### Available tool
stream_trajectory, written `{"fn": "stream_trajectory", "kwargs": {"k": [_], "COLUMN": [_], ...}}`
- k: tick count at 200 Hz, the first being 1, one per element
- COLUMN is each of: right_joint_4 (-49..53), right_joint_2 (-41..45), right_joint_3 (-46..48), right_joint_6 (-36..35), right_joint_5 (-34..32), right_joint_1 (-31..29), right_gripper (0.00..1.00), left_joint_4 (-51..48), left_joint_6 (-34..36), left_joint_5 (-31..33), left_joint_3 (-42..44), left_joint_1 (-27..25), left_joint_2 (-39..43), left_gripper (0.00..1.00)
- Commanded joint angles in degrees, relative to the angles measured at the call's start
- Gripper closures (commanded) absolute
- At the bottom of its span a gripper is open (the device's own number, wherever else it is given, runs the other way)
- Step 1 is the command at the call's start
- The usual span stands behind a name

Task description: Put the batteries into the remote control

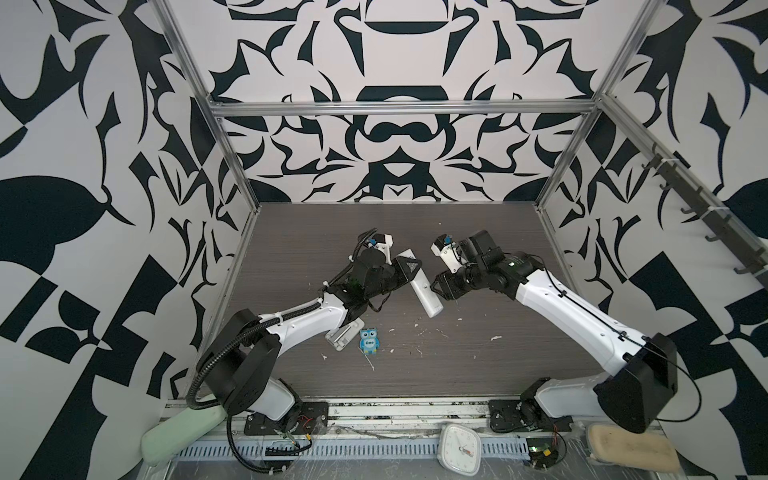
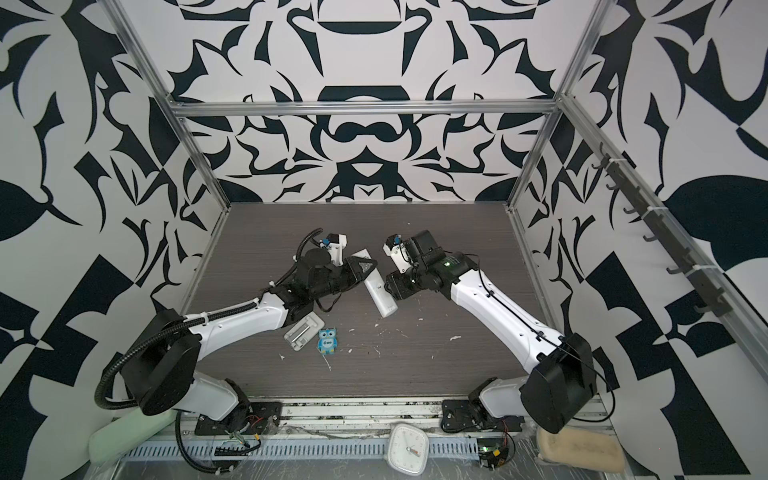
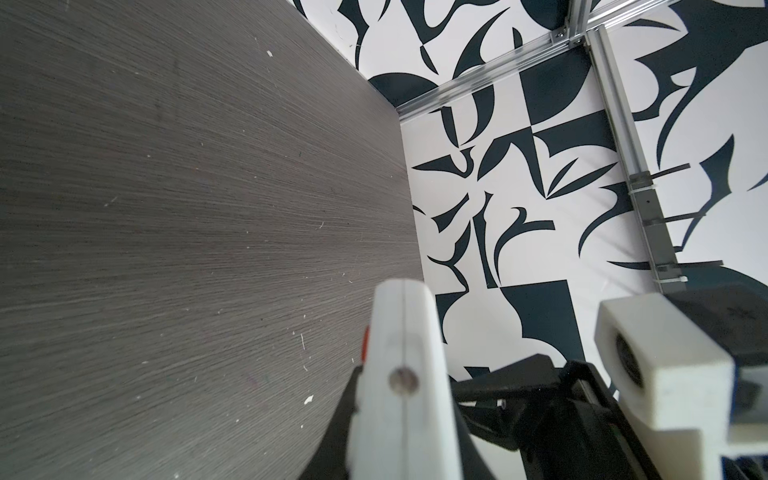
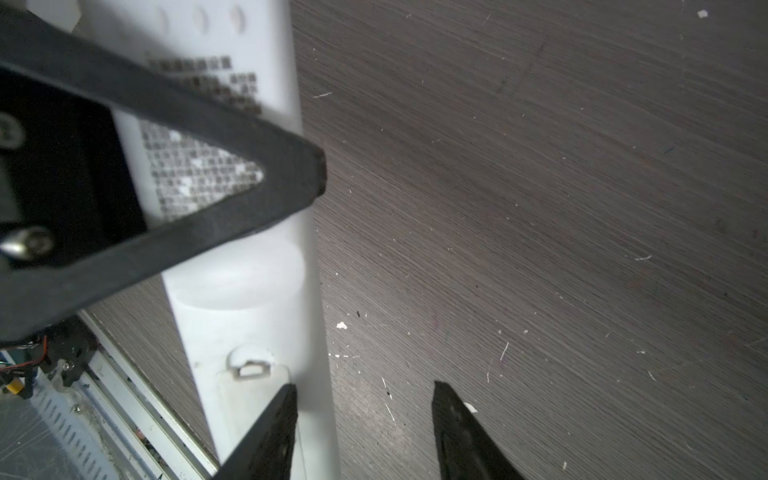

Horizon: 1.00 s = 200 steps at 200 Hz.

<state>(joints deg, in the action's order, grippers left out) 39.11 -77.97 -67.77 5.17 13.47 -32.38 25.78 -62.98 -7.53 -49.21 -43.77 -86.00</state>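
Holding remote control point(image 1: 426, 297) back-up, clamped in left gripper point(image 1: 411, 269); poising right gripper point(image 4: 365, 390), jaws parted, by cover latch point(image 4: 249, 368); probably best catching latch squarely, sliding cover gently.

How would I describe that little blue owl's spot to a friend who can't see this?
On the dark table, look toward the front, by the left arm. Beside a grey-white tray is the owl: the only blue thing, marked "One".
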Motion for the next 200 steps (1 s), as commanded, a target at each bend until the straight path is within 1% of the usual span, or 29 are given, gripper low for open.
{"fn": "stream_trajectory", "kwargs": {"k": [1, 22, 75, 142, 180, 200], "right_joint_4": [-1.8, -2.6, -4.1, -5.7, -6.1, -7.7], "right_joint_2": [-0.7, -0.7, -2.1, -6.7, -6.2, -4.8], "right_joint_3": [0.3, 0.9, 2.9, 3.1, 3.7, 4.6], "right_joint_6": [0.4, 0.3, 0.7, 0.4, -1.1, -1.1], "right_joint_5": [2.7, 4.5, 4.6, 4.6, 5.4, 6.9], "right_joint_1": [-0.2, -0.3, -0.2, -0.2, -0.7, -1.3], "right_gripper": [0.45, 0.45, 0.45, 0.44, 0.43, 0.42], "left_joint_4": [5.3, 5.3, 5.7, 5.8, 5.5, 5.1], "left_joint_6": [-1.3, -1.2, -0.9, -0.6, -0.6, -0.6], "left_joint_5": [-1.8, -1.7, -2.3, -2.9, -2.9, -2.9], "left_joint_3": [-1.1, -1.1, -1.3, -1.7, -2.2, -2.3], "left_joint_1": [-0.4, -0.4, -0.6, -0.8, -0.8, -0.8], "left_joint_2": [1.3, 1.4, 1.2, 0.9, 0.6, 0.4], "left_gripper": [0.99, 0.99, 0.99, 0.99, 0.99, 0.99]}}
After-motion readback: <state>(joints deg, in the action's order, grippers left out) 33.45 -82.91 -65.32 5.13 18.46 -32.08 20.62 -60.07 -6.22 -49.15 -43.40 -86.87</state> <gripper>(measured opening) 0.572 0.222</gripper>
